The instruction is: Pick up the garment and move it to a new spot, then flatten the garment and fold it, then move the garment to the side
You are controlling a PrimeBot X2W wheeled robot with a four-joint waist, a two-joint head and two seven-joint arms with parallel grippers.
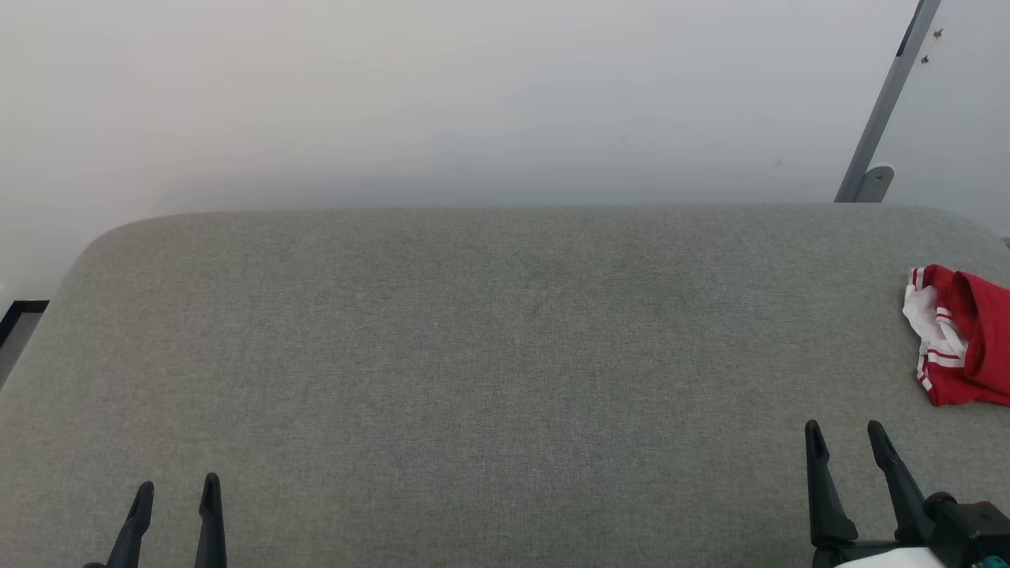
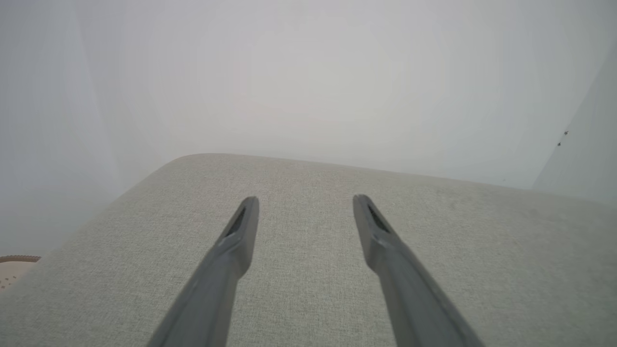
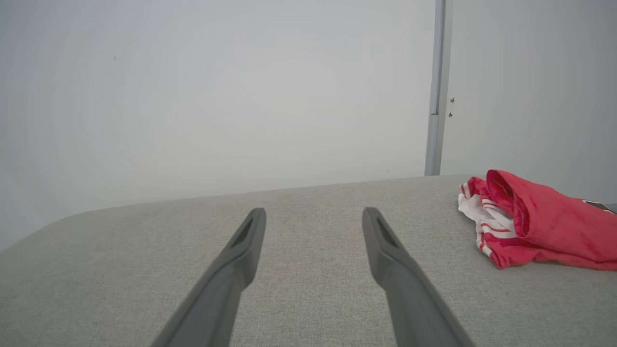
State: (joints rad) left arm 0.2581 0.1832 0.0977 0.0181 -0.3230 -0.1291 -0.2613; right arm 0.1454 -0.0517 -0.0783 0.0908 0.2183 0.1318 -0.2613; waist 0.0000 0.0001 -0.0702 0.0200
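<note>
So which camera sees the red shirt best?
Right wrist view: the garment looks big, stripes clear. Head view catches it small, cut by the right edge. Left wrist view faces the grey surface.

**Garment: folded in a bundle at the right side**

The garment [image 1: 966, 339] is a red shirt. White fabric and red-and-white striped trim show at its left end. Condition: folded, a bit loosely, into a compact bundle. Position: it lies on the grey fabric-covered surface [image 1: 505, 355], at the right side, and runs past the right edge of the head view. In the right wrist view a red fold rolls over the white part. A small dark patch at the far right is unreadable.
</note>
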